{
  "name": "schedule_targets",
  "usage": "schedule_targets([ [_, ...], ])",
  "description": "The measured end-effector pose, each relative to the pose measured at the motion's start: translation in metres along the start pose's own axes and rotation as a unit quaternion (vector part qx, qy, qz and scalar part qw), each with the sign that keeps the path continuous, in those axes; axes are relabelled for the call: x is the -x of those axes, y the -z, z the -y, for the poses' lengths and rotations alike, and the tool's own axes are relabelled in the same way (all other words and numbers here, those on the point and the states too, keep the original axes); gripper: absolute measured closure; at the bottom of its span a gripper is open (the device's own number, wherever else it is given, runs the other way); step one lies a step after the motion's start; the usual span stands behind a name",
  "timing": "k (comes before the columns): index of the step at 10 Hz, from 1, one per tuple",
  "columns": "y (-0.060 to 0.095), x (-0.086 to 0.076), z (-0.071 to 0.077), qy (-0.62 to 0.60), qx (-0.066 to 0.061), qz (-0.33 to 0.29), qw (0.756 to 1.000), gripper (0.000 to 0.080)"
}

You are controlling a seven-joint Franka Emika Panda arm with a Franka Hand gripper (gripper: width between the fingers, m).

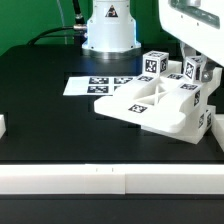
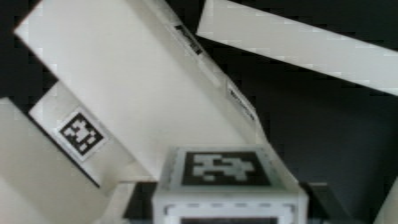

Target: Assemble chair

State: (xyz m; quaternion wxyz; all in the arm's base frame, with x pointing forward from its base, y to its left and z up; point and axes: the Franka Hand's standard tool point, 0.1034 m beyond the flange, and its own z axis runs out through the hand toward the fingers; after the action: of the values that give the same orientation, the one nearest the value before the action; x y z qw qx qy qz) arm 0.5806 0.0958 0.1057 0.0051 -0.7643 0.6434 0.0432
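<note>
The chair parts are matte white blocks with black-and-white tags, gathered at the exterior view's right. A cross-braced flat plate [image 1: 148, 104] lies tilted, its raised side resting against other parts. A tagged block [image 1: 153, 62] stands behind it. My gripper [image 1: 196, 58] comes down from above and is shut on an upright tagged bar [image 1: 195, 72] at the plate's right side. In the wrist view the same bar's tagged end [image 2: 224, 168] sits between my gripper [image 2: 228, 198] and its dark fingers [image 2: 148, 203]. A broad white part [image 2: 134, 90] with a tag lies beyond it.
The marker board [image 1: 92, 86] lies flat on the black table in front of the robot base [image 1: 108, 30]. A white rail [image 1: 110, 181] runs along the table's near edge, and a small white piece [image 1: 3, 126] sits at the left edge. A white strip [image 2: 302, 48] crosses the wrist view.
</note>
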Motion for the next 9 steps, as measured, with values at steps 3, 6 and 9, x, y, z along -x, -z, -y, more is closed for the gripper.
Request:
schedule_targets([
  [3, 0.0, 0.002, 0.0003, -0.097, -0.001, 0.003, 0.995, 0.0528],
  [6, -0.0008, 0.0028, 0.0001, -0.13, 0.0, 0.004, 0.992, 0.0271],
  [9, -0.0013, 0.0028, -0.0009, -0.054, 0.003, 0.003, 0.999, 0.0157],
])
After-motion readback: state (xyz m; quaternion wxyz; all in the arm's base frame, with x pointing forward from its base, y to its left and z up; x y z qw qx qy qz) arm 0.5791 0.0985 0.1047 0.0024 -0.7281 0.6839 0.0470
